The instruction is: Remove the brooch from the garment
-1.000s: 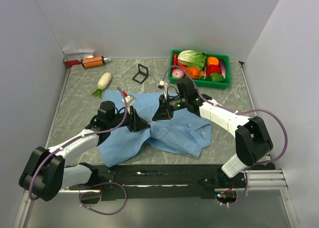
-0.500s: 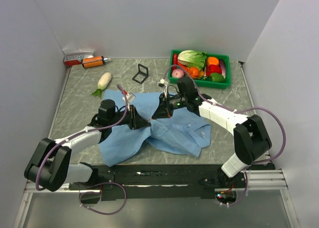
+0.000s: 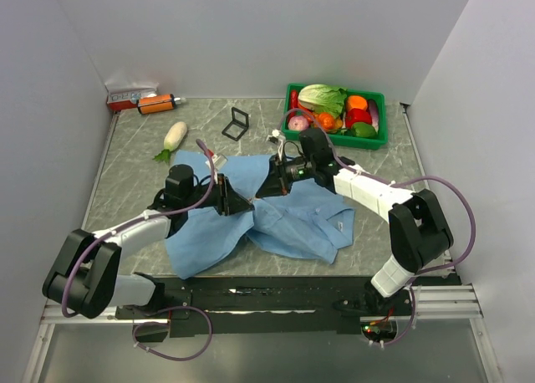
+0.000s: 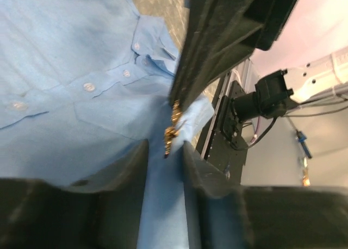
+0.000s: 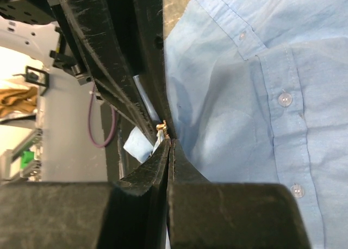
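Note:
The garment, a wrinkled light blue button-up shirt, lies spread in the middle of the table. Both grippers meet over its middle. In the left wrist view the tiny coppery brooch sits on a raised ridge of the garment, just past my left gripper. That gripper is narrowly open, with the ridge of cloth running between its fingers. My right gripper is shut, its tips pinched on the brooch. From above, the left gripper and right gripper nearly touch and the brooch is hidden.
A green basket of vegetables stands at the back right. A white radish, a small black frame, an orange bottle and a box lie at the back left. Walls close in three sides.
My left gripper's fingers have stayed as far apart around the cloth, and its arm has shifted a little. The right gripper has stayed shut and edged slightly toward the back.

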`<state>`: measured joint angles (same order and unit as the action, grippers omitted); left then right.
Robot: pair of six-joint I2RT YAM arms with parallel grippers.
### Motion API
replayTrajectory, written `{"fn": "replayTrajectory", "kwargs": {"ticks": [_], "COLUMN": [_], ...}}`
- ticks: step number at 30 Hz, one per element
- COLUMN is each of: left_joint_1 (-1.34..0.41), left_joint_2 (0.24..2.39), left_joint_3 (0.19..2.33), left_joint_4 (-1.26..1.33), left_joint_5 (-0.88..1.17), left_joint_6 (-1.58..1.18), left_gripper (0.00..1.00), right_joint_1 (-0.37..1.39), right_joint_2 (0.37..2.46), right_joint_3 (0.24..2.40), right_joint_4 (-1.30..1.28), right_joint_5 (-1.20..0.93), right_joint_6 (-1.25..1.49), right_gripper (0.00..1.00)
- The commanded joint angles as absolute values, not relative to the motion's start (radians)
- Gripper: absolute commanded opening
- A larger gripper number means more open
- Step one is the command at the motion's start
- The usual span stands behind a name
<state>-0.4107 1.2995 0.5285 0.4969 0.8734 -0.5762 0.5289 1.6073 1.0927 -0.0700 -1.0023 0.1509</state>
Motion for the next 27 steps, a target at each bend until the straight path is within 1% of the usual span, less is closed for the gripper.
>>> {"fn": "replayTrajectory", "kwargs": {"ticks": [1, 3, 4, 6, 9, 11, 16, 20, 27], "left_joint_1": [-0.373, -0.329, -0.315, -0.276, -0.268, -0.275, -0.325, -0.35, -0.399], "left_joint_2": [1.287, 1.278, 1.275, 1.278, 1.298, 1.311, 1.348, 1.359, 1.339], "left_joint_3": [0.566, 0.568, 0.569, 0.572, 0.574, 0.572, 0.6, 0.592, 0.581], "left_joint_4": [0.443, 0.417, 0.41, 0.425, 0.478, 0.517, 0.492, 0.529, 0.511], "left_joint_5": [0.861, 0.88, 0.905, 0.929, 0.919, 0.911, 0.856, 0.868, 0.926], "left_joint_6": [-0.525, -0.522, -0.515, -0.52, -0.549, -0.58, -0.535, -0.561, -0.54], "left_gripper": [0.45, 0.5, 0.51, 0.5, 0.48, 0.48, 0.47, 0.47, 0.45], "right_joint_1": [0.506, 0.496, 0.491, 0.486, 0.485, 0.485, 0.485, 0.485, 0.485], "right_joint_2": [1.586, 1.582, 1.58, 1.577, 1.578, 1.583, 1.594, 1.598, 1.6], "right_joint_3": [1.103, 1.101, 1.098, 1.095, 1.091, 1.089, 1.104, 1.117, 1.126], "right_joint_4": [-0.029, -0.038, -0.038, -0.037, -0.018, -0.005, -0.005, -0.005, 0.029], "right_joint_5": [-1.065, -1.065, -1.065, -1.063, -1.065, -1.065, -1.063, -1.052, -0.98], "right_joint_6": [0.186, 0.175, 0.175, 0.175, 0.189, 0.204, 0.213, 0.207, 0.232], "right_gripper": [0.0, 0.0, 0.0, 0.0, 0.0, 0.0, 0.0, 0.0, 0.0]}}
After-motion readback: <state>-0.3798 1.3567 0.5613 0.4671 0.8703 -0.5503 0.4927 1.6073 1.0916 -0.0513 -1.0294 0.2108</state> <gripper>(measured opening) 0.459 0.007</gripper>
